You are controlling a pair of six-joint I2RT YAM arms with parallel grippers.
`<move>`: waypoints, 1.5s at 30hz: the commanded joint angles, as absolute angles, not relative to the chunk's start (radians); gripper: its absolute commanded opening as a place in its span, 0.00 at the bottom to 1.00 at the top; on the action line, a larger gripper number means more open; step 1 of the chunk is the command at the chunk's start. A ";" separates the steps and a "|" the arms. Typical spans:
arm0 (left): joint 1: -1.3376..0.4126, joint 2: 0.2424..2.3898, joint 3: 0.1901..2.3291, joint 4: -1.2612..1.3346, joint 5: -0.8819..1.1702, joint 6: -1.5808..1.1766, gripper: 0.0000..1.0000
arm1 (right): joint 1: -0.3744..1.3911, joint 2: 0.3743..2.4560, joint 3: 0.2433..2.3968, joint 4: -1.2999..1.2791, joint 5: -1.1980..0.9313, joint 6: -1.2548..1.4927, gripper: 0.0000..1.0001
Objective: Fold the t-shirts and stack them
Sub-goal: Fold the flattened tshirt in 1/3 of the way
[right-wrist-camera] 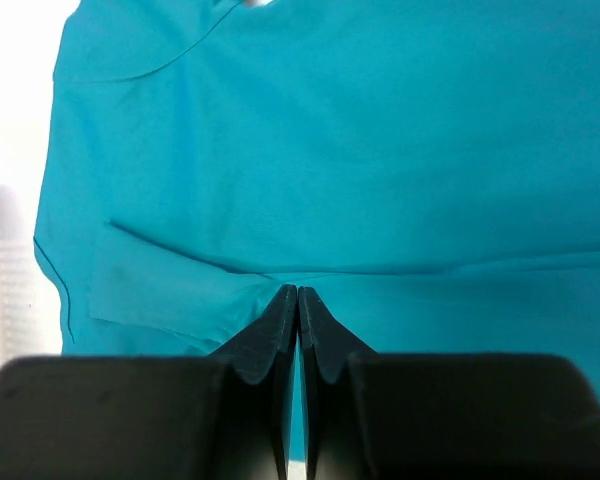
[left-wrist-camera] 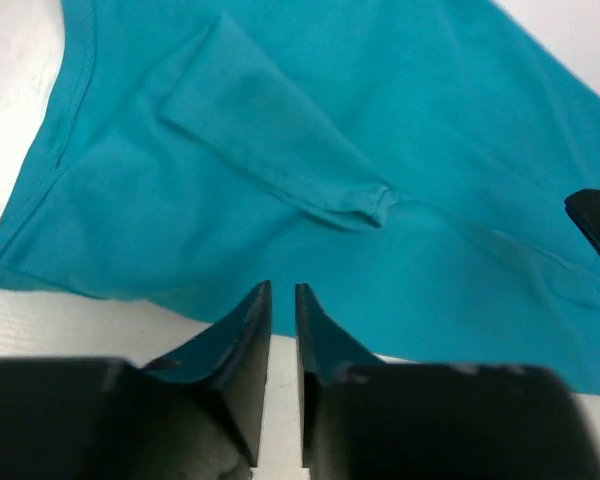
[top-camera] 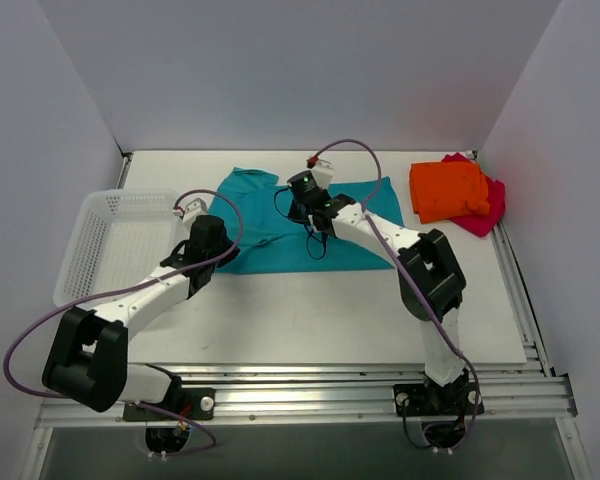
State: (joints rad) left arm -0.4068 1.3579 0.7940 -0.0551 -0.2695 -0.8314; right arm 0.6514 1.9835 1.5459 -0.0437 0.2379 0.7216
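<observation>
A teal-blue t-shirt (top-camera: 270, 250) lies spread across the middle of the table, with one sleeve folded inward (left-wrist-camera: 270, 140). My right gripper (top-camera: 315, 240) is over the shirt's middle; its jaws are pressed together at a crease, and folds in the cloth (right-wrist-camera: 380, 150) run to the tips (right-wrist-camera: 298, 292). My left gripper (top-camera: 225, 262) is at the shirt's near-left hem. Its fingers (left-wrist-camera: 283, 290) are almost together with the shirt's edge showing between them. A folded orange t-shirt (top-camera: 447, 190) lies on a magenta-pink t-shirt (top-camera: 488, 212) at the back right.
A white mesh basket (top-camera: 110, 240) stands at the left edge, beside the left arm; it also shows at the left edge of the right wrist view (right-wrist-camera: 0, 300). Grey walls close in the back and sides. A metal rail (top-camera: 310, 385) runs along the near edge.
</observation>
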 commanded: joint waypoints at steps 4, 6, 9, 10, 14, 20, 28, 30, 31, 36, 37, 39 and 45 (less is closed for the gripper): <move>-0.419 1.436 0.755 0.117 -0.336 -0.856 0.06 | 0.706 2.151 1.718 -0.106 0.130 0.719 0.00; -0.419 1.476 0.759 0.139 -0.357 -0.856 0.02 | 0.724 2.186 1.761 -0.112 0.121 0.723 0.00; -0.417 1.514 0.758 0.188 -0.360 -0.853 0.02 | 0.736 2.221 1.815 -0.132 0.109 0.727 0.00; -0.416 1.525 0.759 0.199 -0.362 -0.850 0.02 | 0.738 2.227 1.824 -0.146 0.106 0.732 0.00; -0.405 1.601 0.801 0.219 -0.345 -0.839 0.02 | 0.750 2.249 1.856 -0.169 0.078 0.750 0.00; -0.365 1.684 0.839 0.264 -0.299 -0.830 0.02 | 0.767 2.192 1.812 -0.184 0.123 0.756 0.00; -0.328 1.759 0.862 0.302 -0.258 -0.827 0.02 | 0.799 2.131 1.697 -0.166 0.106 0.781 0.00; -0.327 1.770 0.865 0.307 -0.256 -0.825 0.02 | 0.821 2.123 1.674 -0.163 0.110 0.788 0.00; -0.327 1.776 0.867 0.307 -0.255 -0.825 0.02 | 0.828 2.122 1.667 -0.155 0.109 0.790 0.00; -0.327 1.807 0.877 0.298 -0.255 -0.833 0.02 | 0.862 2.132 1.674 -0.153 0.107 0.796 0.00; -0.327 1.818 0.879 0.296 -0.255 -0.836 0.02 | 0.864 2.135 1.675 -0.158 0.104 0.798 0.00; -0.327 1.824 0.874 0.298 -0.256 -0.841 0.02 | 0.870 2.140 1.681 -0.153 0.104 0.796 0.00; -0.327 1.822 0.861 0.307 -0.255 -0.844 0.02 | 0.867 2.192 1.724 -0.156 0.113 0.790 0.00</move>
